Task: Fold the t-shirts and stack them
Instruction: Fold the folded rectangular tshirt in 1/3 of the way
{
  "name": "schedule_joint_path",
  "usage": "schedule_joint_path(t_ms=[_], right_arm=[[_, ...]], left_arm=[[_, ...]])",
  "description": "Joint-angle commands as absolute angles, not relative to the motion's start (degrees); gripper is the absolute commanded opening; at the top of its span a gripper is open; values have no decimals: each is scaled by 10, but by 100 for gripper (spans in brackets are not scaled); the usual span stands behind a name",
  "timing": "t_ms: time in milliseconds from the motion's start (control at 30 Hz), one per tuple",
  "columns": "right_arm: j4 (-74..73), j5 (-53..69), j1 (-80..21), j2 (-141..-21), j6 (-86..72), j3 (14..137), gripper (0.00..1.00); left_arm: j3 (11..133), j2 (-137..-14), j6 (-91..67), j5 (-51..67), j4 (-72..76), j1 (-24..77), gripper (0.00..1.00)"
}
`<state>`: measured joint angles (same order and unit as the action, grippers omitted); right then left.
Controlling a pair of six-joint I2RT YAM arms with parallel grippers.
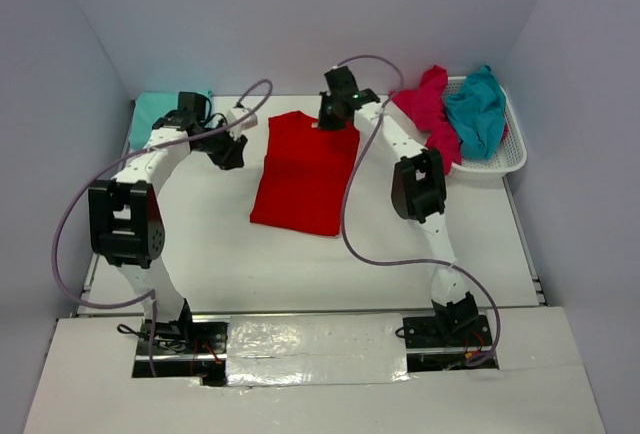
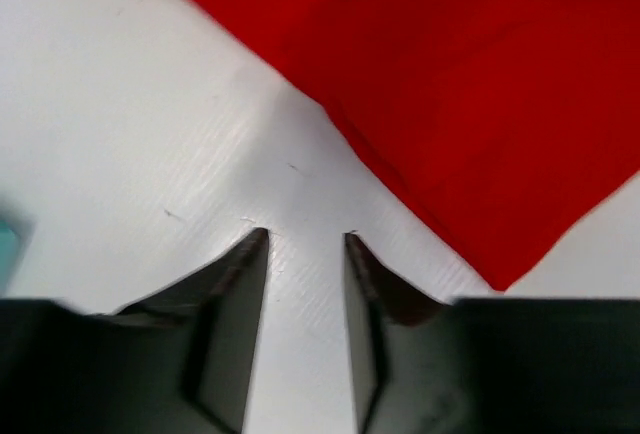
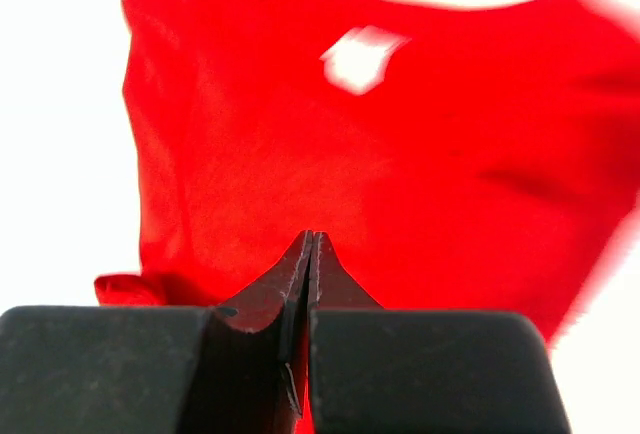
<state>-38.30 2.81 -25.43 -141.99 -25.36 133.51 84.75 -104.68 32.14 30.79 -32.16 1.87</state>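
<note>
A bright red t-shirt point(image 1: 303, 176), partly folded, lies in the middle of the table, and it fills the right wrist view point(image 3: 400, 154) with its white neck label showing. My right gripper point(image 1: 334, 120) hovers over the shirt's far collar edge. Its jaws point(image 3: 312, 237) are shut, with no cloth visible between the tips. My left gripper point(image 1: 231, 153) is just left of the shirt, over bare table. It stands open and empty point(image 2: 305, 239), a short way from the shirt's edge point(image 2: 480, 104). A teal t-shirt point(image 1: 165, 108) lies at the far left corner.
A white mesh basket point(image 1: 505, 159) at the back right holds a magenta t-shirt point(image 1: 428, 104) and a teal t-shirt point(image 1: 478, 112), both crumpled. Grey walls enclose the table on three sides. Cables loop from both arms over the table.
</note>
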Motion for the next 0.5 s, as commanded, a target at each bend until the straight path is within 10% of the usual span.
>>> schedule_joint_path(t_ms=[0, 200, 467], right_arm=[[-427, -32, -214, -1350, -249, 1366, 1], [-369, 49, -215, -1097, -253, 955, 67], [-171, 181, -278, -927, -400, 573, 75]], left_arm=[[791, -974, 567, 343, -417, 84, 51], [751, -969, 798, 293, -521, 120, 65], [673, -963, 796, 258, -448, 176, 90]])
